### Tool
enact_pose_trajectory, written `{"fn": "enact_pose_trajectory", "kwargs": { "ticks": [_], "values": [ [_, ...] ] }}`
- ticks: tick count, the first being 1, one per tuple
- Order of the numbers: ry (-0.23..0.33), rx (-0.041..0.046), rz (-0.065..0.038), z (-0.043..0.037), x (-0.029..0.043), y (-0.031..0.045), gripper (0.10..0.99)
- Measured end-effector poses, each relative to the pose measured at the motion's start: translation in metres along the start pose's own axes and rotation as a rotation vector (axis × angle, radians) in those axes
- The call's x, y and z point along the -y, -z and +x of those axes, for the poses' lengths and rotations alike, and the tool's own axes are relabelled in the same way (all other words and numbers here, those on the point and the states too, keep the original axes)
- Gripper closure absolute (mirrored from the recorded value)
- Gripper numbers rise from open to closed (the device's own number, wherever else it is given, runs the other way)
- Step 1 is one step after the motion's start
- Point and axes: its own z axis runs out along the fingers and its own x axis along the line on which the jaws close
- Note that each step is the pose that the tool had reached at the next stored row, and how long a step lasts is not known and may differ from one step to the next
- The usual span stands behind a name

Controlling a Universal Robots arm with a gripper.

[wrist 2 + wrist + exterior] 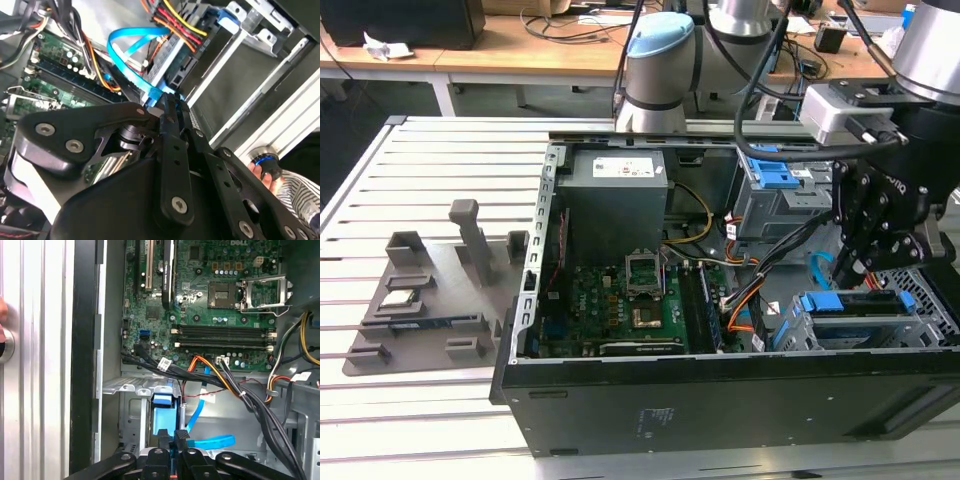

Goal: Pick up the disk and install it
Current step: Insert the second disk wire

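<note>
Hovering over the drive bay, gripper (880, 262) fingers pinched together, seemingly empty; disk (855, 305) directly beneath, long axis across the bay.

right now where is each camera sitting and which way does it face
Exterior view: off the arm, looking down into the open computer case; robot arm and tool show.
First wrist view: on the wrist, facing the motherboard and the disk; tool closed above the disk.
Second wrist view: on the wrist, along the tool toward a blue cable.
All three share the tool.
</note>
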Motion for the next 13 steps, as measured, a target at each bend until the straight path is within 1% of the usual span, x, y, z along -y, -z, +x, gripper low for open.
{"fn": "enact_pose_trajectory", "kwargs": {
  "ticks": [3,9,13],
  "values": [
    [0.000,0.0032,0.000,0.0005,0.0055,-0.0026,0.925],
    [0.000,0.0030,-0.002,0.0002,0.0169,-0.0106,0.925],
    [0.000,0.0031,-0.002,0.0000,0.0207,-0.0140,0.925]
  ]
}}
